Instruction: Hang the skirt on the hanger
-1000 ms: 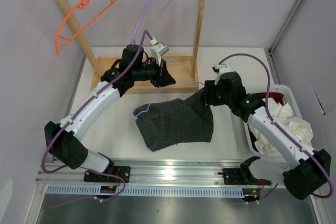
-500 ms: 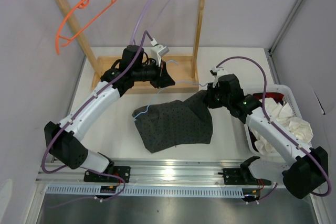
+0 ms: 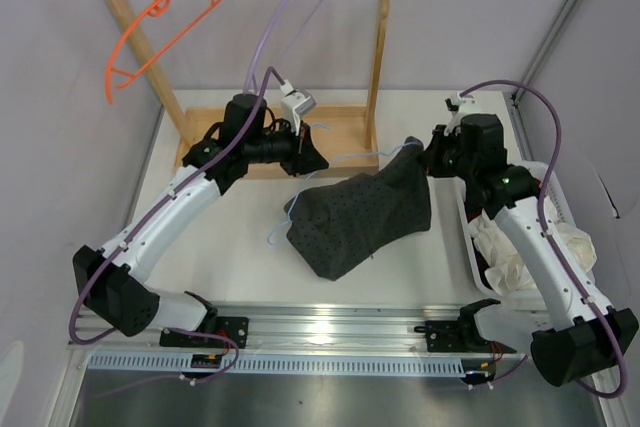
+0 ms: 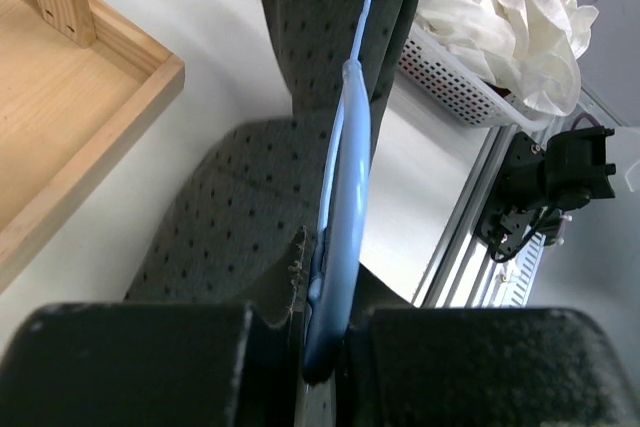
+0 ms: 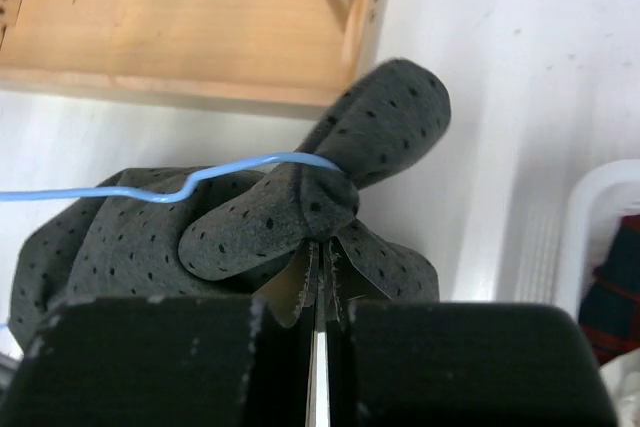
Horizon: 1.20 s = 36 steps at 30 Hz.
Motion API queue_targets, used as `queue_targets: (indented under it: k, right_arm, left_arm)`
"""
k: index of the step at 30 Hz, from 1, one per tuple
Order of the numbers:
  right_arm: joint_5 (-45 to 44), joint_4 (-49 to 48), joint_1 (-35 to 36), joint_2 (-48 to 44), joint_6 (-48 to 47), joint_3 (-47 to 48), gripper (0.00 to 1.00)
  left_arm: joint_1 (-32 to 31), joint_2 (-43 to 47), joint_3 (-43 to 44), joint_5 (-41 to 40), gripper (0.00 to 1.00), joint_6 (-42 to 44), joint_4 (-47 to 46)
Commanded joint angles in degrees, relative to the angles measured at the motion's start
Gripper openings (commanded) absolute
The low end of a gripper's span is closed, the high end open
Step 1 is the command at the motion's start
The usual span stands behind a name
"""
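The dark dotted skirt (image 3: 365, 215) lies bunched mid-table, its far right corner raised. My right gripper (image 3: 422, 155) is shut on that corner; in the right wrist view the gripper (image 5: 318, 292) pinches a fold of the skirt (image 5: 290, 212). The light-blue hanger (image 3: 345, 158) runs from that corner to my left gripper (image 3: 308, 152). A loop of it shows at the skirt's left edge. In the left wrist view the gripper (image 4: 325, 322) is shut on the hanger (image 4: 345, 197), with the skirt (image 4: 230, 207) under and beyond it. The wire crosses the skirt's fold (image 5: 150, 190).
A wooden rack (image 3: 380, 47) stands at the back with an orange hanger (image 3: 160, 22) and a purple hanger (image 3: 290, 7); its base tray (image 4: 70, 117) is close to both grippers. A white basket (image 3: 470, 252) of white cloth (image 3: 560, 247) and dark red cloth (image 5: 620, 297) sits right.
My right gripper closed on the skirt's far corner and pulled it right and up. The skirt slid right along the hanger wire. My left arm shifted slightly, still holding the hanger.
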State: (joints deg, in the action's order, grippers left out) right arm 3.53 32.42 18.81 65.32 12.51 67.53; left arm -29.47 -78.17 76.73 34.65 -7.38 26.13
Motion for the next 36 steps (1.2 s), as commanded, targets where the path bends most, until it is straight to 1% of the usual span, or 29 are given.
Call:
queue_targets:
  k: [1, 5, 7, 9, 11, 12, 14, 15, 16, 18, 19, 21, 22, 23, 26, 28, 29, 30, 31, 32, 33, 34, 35, 36]
  right_arm:
    - [0.1, 0.8, -2.0, -1.5, -0.9, 3.0, 0.0]
    - [1.7, 0.5, -2.5, -1.4, 0.1, 3.7, 0.0]
    - [-0.1, 1.3, -2.5, -1.6, 0.0, 4.3, 0.0]
    - [-0.8, 1.9, -2.8, -2.0, 0.1, 5.7, 0.0]
    - [2.6, 2.5, -2.5, -1.0, 1.4, 9.4, 0.0]
    - [3.2, 2.6, -1.8, -0.6, 1.5, 10.7, 0.0]
    - [1.6, 4.0, 0.6, 0.9, 1.3, 13.6, 0.0]
    - [1.7, 5.4, 0.9, 1.2, 1.4, 16.4, 0.0]
    - [3.2, 5.8, 1.1, 1.3, 1.5, 17.7, 0.0]
    - [3.3, 7.2, 3.4, 1.4, 2.1, 21.9, 0.0]
    - [2.2, 7.9, 4.3, 1.5, 2.0, 23.5, 0.0]
    - [1.7, 10.7, 5.6, 2.4, 1.6, 26.7, 0.0]
    - [1.0, 11.5, 5.8, 2.7, 1.6, 29.2, 0.0]
    - [0.6, 12.9, 5.9, 2.8, 1.3, 30.1, 0.0]
    - [-0.5, 14.7, 5.9, 2.3, 1.0, 32.7, 0.0]
    - [-0.6, 15.6, 5.8, 2.4, 0.8, 35.4, 0.0]
    - [-0.9, 16.8, 5.7, 2.7, 0.7, 36.2, 0.0]
    - [-2.3, 17.5, 5.8, 3.5, 0.2, 36.9, 0.0]
    - [-3.3, 18.3, 5.8, 3.9, 0.1, 37.4, 0.0]
    - [-3.4, 19.5, 5.6, 4.3, -0.2, 37.5, 0.0]
    - [-5.3, 19.6, 4.7, 4.4, -0.4, 37.2, 0.0]
    - [-5.1, 19.5, 3.9, 4.4, -0.2, 36.5, 0.0]
    - [-5.0, 19.2, 3.2, 4.2, -0.2, 35.6, 0.0]
    - [-5.4, 18.8, 2.0, 4.2, -0.3, 35.0, 0.0]
  left_arm:
    - [0.4, 3.3, -1.0, 0.4, 0.0, 1.4, -1.0]
    - [0.5, 5.8, -3.0, 2.3, 0.0, 0.8, -3.1]
    - [1.1, 8.1, -5.3, 3.2, 0.0, -1.1, -8.6]
    - [1.3, 9.4, -6.8, 1.9, 0.0, -3.2, -12.5]
    - [1.3, 8.0, -7.6, 4.9, 0.0, -4.7, -15.1]
    - [1.2, 7.0, -9.0, 5.4, 0.0, -7.1, -18.8]
    - [1.2, 8.3, -11.4, 4.9, 0.0, -9.5, -25.3]
    - [1.3, 10.4, -14.6, 4.5, 0.0, -12.0, -34.4]
    - [1.3, 11.0, -17.3, 3.8, 0.0, -12.8, -37.8]
    - [1.3, 9.1, -18.3, 4.5, 0.0, -14.7, -43.5]
    - [0.7, 7.8, -18.1, 5.1, 0.0, -14.9, -44.5]
    - [-0.2, 5.6, -17.1, 3.3, 0.0, -13.0, -43.4]
    - [-0.2, 4.7, -18.7, 3.6, 0.0, -13.5, -44.9]
    - [-0.2, 5.0, -19.8, 3.5, 0.0, -15.1, -49.5]
    - [-0.2, 7.1, -23.0, 2.4, 0.0, -16.3, -54.4]
    - [-0.3, 6.2, -22.1, 3.2, 0.0, -15.2, -52.7]
    - [-0.2, 5.2, -20.8, 4.7, 0.0, -14.7, -50.2]
    - [-0.2, 5.8, -20.7, 7.1, 0.0, -15.5, -50.6]
    - [-0.2, 7.4, -21.2, 6.9, 0.0, -16.2, -51.6]
    - [-0.3, 11.1, -22.0, 6.2, 0.0, -16.4, -51.8]
    - [-0.3, 12.3, -21.4, 5.4, 0.0, -15.3, -49.9]
    - [-0.2, 12.9, -20.5, 4.5, 0.0, -13.6, -46.1]
    - [-0.1, 12.5, -19.4, 5.6, 0.0, -10.9, -39.7]
    - [0.7, 12.5, -16.9, 7.8, 0.0, -11.0, -38.2]
